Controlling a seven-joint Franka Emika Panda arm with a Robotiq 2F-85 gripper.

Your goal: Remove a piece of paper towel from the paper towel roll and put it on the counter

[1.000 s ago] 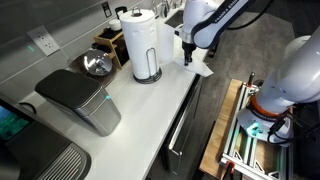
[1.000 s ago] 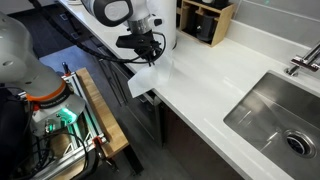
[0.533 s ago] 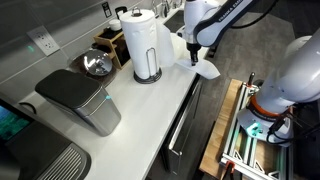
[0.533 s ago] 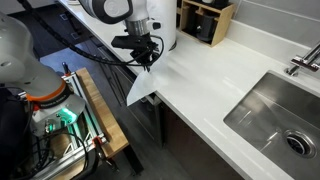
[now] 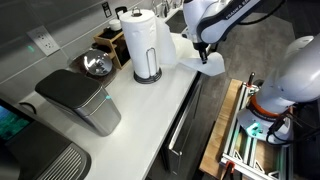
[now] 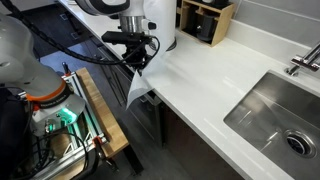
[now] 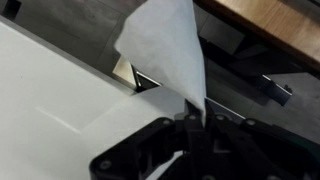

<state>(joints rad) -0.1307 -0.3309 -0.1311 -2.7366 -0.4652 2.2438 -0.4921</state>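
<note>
The paper towel roll (image 5: pixel 143 45) stands upright on its dark-based holder at the back of the white counter (image 5: pixel 150 110); it also shows in an exterior view (image 6: pixel 163 22). My gripper (image 5: pixel 205 55) is shut on the piece of paper towel (image 5: pixel 188 56), which still stretches back to the roll. In an exterior view the sheet (image 6: pixel 139 88) hangs from my gripper (image 6: pixel 139 62) just past the counter's front edge (image 6: pixel 190 118). In the wrist view the sheet (image 7: pixel 165 50) rises from between my closed fingers (image 7: pixel 190 125), over the counter edge and floor.
A grey lidded bin (image 5: pixel 80 100) and a metal bowl (image 5: pixel 97 65) stand on the counter beside the roll. A wooden organiser (image 6: pixel 207 20) sits at the back. A sink (image 6: pixel 280 120) is set into the counter. A wooden cart (image 5: pixel 240 130) stands on the floor.
My gripper has moved away from the roll and out past the counter's front edge, pulling the sheet with it. The sheet now hangs lower off the edge.
</note>
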